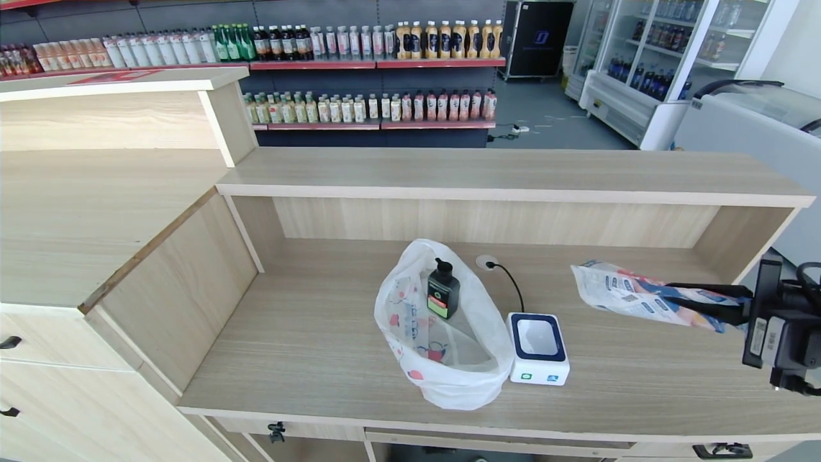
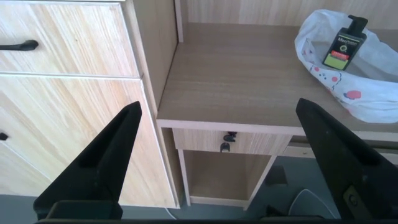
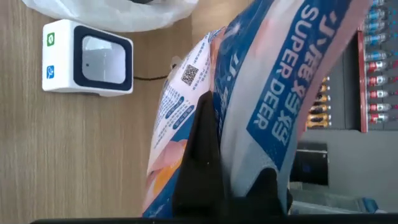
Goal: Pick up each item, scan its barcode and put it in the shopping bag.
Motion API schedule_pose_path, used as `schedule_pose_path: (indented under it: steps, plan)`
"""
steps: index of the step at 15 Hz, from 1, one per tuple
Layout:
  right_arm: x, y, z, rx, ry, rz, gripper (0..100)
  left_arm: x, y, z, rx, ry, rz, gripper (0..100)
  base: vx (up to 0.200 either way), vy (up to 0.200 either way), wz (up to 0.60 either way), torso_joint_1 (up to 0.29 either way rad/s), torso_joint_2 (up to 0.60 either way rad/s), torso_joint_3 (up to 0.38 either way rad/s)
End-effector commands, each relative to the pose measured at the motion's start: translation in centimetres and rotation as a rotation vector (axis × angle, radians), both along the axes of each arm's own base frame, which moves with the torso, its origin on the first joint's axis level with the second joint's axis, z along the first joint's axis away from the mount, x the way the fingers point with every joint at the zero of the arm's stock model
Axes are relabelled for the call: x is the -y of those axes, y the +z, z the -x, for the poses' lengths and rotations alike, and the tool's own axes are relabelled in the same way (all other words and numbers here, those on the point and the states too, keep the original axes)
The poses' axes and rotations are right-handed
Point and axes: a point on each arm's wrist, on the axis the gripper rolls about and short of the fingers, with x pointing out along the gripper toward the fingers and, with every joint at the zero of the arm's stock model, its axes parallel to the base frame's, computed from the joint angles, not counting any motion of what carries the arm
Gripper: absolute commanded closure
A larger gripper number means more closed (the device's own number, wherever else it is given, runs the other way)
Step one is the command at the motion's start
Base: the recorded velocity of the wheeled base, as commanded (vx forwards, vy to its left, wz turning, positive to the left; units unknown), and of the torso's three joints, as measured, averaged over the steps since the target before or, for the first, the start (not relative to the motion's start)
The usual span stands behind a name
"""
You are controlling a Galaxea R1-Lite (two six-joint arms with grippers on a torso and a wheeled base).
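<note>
I am in a shop, with shelves of bottles (image 1: 359, 64) at the back and a wooden counter (image 1: 308, 333) in front of me.

Far to the left, my left gripper (image 2: 217, 106) is held up high by the drawers (image 2: 62, 93), off the counter's left end. Its two fingers are spread wide and have nothing in them.

In the middle of the counter sits the shopping bag (image 1: 397, 321). It is thin white plastic with red shapes on it, and its mouth is open. A dark pump bottle (image 1: 442, 292) stands inside it. The bottle has a green and red label.

Just beside the bag, on the right, is the scanner (image 1: 537, 346). It is a small white box with a dark frame around its window, and a black cable (image 1: 510, 279) runs out behind it.

Farther right, my right gripper (image 1: 667, 292) is pinched on one end of a snack packet (image 1: 609, 289) and holds it up above the counter, well apart from the scanner.

I think the packet is light, soft and crinkly, and a bit slippery. It may bend or slide, so a hold on the flat end seems best, not on the puffy middle.

It has big white letters on a blue band, and a small square code (image 3: 189, 74) on its pale side. The code should face the scanner's window.
</note>
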Motion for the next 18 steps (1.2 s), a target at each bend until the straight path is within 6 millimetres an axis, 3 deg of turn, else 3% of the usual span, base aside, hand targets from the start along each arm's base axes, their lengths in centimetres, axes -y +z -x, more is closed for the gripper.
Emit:
schedule_pose_path:
  steps: [1, 5, 9, 14, 18]
  plan:
    - [0.1, -2.1, -0.9, -0.027, 0.074, 0.039, 100, 0.0, 0.0, 0.0, -0.001, 0.001, 0.000, 0, 0.000, 0.000, 0.00, 0.000, 0.00, 0.000]
    - [0.2, -4.7, -1.8, -0.053, 0.141, 0.092, 100, 0.0, 0.0, 0.0, -0.001, 0.001, 0.000, 0, 0.000, 0.000, 0.00, 0.000, 0.00, 0.000]
    - [0.2, -6.3, -4.4, -0.057, 0.185, 0.112, 100, 0.0, 0.0, 0.0, -0.001, 0.001, 0.000, 0, 0.000, 0.000, 0.00, 0.000, 0.00, 0.000]
    - [-1.5, -6.5, -7.1, -0.025, 0.254, 0.112, 100, 0.0, 0.0, 0.0, -0.001, 0.001, 0.000, 0, 0.000, 0.000, 0.00, 0.000, 0.00, 0.000]
    - [-4.2, -6.7, -9.3, -0.050, 0.330, 0.076, 100, 0.0, 0.0, 0.0, -0.001, 0.001, 0.000, 0, 0.000, 0.000, 0.00, 0.000, 0.00, 0.000]
